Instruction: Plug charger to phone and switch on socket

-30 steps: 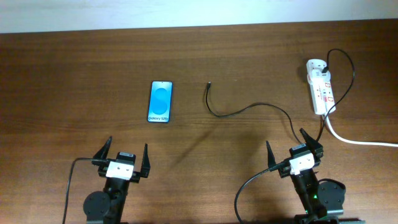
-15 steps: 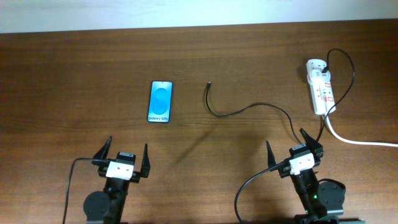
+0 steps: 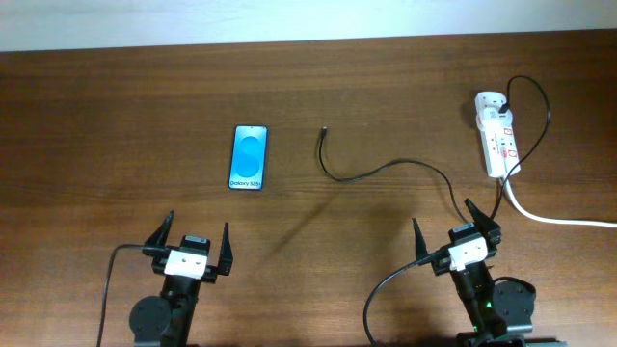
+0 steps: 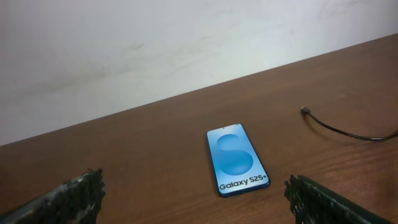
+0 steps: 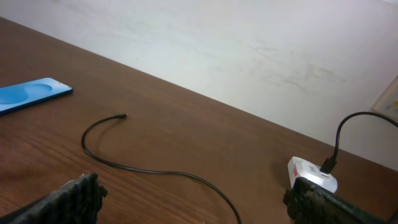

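The left gripper [image 3: 198, 229] and right gripper [image 3: 445, 224] gape open, empty. Pinch the charger [image 3: 386, 166] just behind its tip, pointing at the phone [image 3: 249, 158].

The table [image 3: 116, 96] is dark brown wood with a fine straight grain, smooth and faintly satin. Toward ten o'clock on it, the phone [image 3: 248, 158] has a glossy glass face, bright blue, inside a thin black edge. The charger [image 3: 415, 162] is a thin black cable, matt and rubbery-looking. At two o'clock the socket [image 3: 497, 140] is smooth white plastic with a slight shine, and its thick cord [image 3: 569, 222] is the same white. The wall [image 4: 124, 50] behind is matt off-white, faintly scuffed. The left arm's fingers [image 4: 73, 198] and the right arm's fingers [image 5: 78, 196] look rough and matt black.
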